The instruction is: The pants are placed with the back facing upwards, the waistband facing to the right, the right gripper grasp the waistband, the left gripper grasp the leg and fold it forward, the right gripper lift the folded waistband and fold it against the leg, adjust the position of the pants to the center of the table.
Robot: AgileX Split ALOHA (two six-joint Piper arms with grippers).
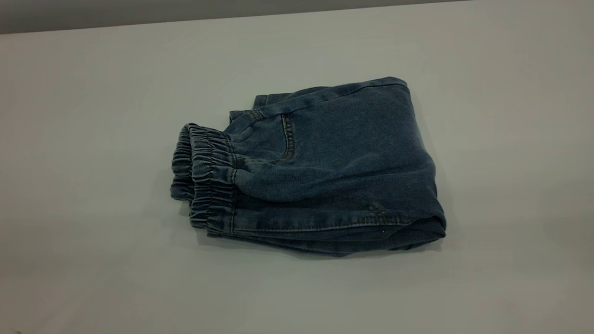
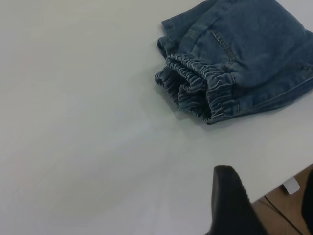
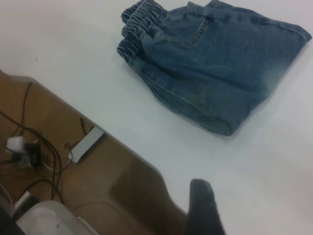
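Pants (image 1: 325, 171): blue washed denim, child-size, already folded into a compact bundle of several layers, lying near the middle of the table (image 1: 93, 116), a little right of centre in the exterior view. Plain denim and one pocket seam uppermost; no print visible.

Waistband (image 1: 204, 178): gathered elastic, darker blue, doubled into stacked ruffles at the bundle's left end. Folded edge at the right end, hems at the far side.

Handling, as judged: light, soft, limp; layers apt to slide apart or unfold if dragged by one corner. Denim likely to grip well between pads. Best hold: the thick ruffled waistband stack, or the full thickness of the right-hand fold, pinching all layers together; for recentring, a flat push or a lift from both ends.

Left hand (image 2: 234, 205): two dark fingers showing only in its wrist view, near the table's edge, well clear of the pants; fingers apart.

Right hand (image 3: 203, 208): one dark finger, off the table's edge, holding nothing; state cannot be told.
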